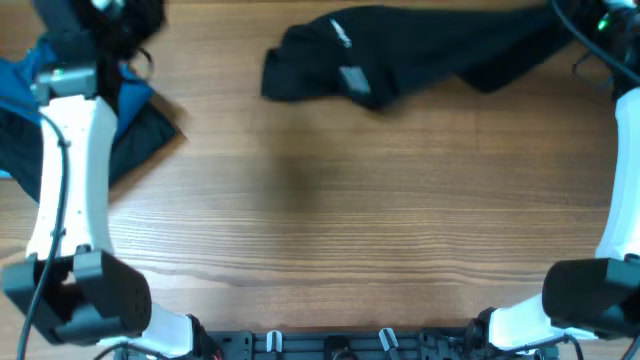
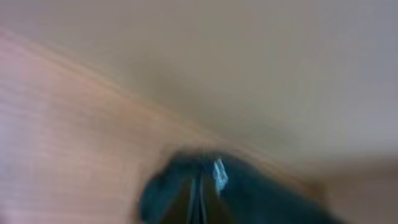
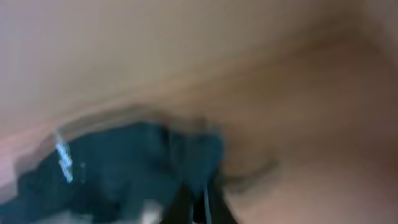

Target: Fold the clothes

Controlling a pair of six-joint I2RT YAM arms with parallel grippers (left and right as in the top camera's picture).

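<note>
The clothes [image 1: 400,50] are a black garment held up by my right gripper over the far edge of the table, with a white logo [image 1: 342,35] and a white tag [image 1: 353,80] near its left end. My right gripper [image 1: 590,18] is at the far right corner, at the garment's right end. In the blurred right wrist view its fingers [image 3: 199,208] are close together in dark cloth [image 3: 124,168]. My left gripper [image 1: 108,18] is at the far left over the pile. Its fingers [image 2: 198,208] look pressed together, with dark cloth [image 2: 261,199] around the tips.
A folded bright blue garment [image 1: 25,75] and a plain folded black garment [image 1: 145,135] lie at the far left under my left arm. Bare wooden table [image 1: 330,220] fills the middle and front. Both arm bases stand at the front corners.
</note>
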